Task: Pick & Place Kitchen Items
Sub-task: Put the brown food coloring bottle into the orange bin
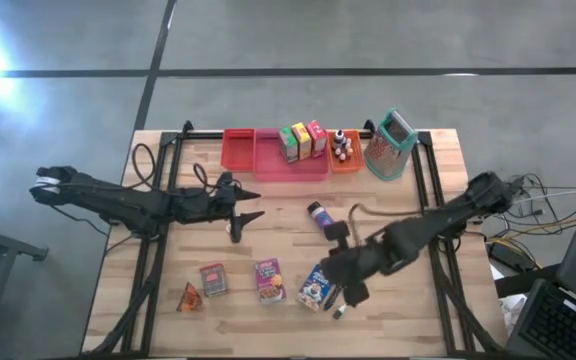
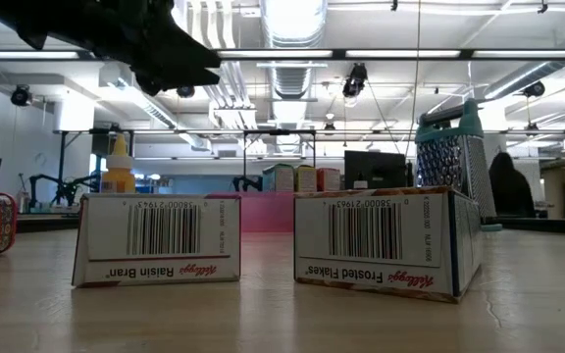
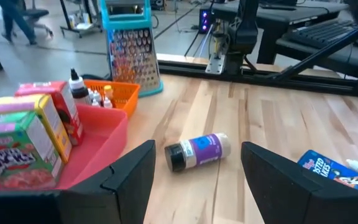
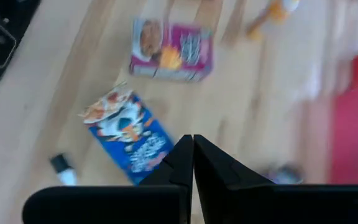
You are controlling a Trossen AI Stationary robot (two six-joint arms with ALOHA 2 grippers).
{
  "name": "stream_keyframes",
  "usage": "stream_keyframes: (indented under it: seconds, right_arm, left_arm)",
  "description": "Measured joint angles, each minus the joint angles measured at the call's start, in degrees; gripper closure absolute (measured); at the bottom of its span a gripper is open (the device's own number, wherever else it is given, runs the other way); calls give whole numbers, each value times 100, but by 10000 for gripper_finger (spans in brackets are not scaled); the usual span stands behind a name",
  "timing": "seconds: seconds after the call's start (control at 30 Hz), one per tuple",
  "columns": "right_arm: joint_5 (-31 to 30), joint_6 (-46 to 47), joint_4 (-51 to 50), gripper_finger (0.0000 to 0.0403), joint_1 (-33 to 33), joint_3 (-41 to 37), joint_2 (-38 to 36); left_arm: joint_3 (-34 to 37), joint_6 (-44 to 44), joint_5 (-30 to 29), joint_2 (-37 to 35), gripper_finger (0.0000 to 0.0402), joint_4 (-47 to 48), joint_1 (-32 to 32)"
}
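Right gripper (image 1: 340, 283): fingers pressed together, empty, hovering high near the blue cereal box (image 1: 315, 287) at the table's near edge. Left gripper (image 1: 251, 205): parted, empty, left of the fallen jar (image 1: 320, 215). Risk: descending with fingers together merely shoves the box.

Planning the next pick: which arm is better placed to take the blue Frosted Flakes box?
Probably the right: its shut gripper hovers high near the Frosted Flakes box, while the left gripper, open, sits farther off near the red tray.

Bright ceiling strip lights (image 2: 292, 20), glare at high-view corner; right wrist view blurred, perhaps motion.
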State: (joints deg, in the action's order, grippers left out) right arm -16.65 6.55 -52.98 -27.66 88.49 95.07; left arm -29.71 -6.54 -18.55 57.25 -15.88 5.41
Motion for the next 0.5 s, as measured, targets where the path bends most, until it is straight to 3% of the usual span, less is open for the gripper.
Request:
stream_keyframes:
  seconds: [0.2,0.5]
  right_arm:
    - [686,2208,-1441,394,-200,400,760]
    - [795,2120,-2021,388,-776,1569,2009]
  left_arm:
    - [19,-371,5,2,158,194,0]
    - [98,-413,5,2,158,188,0]
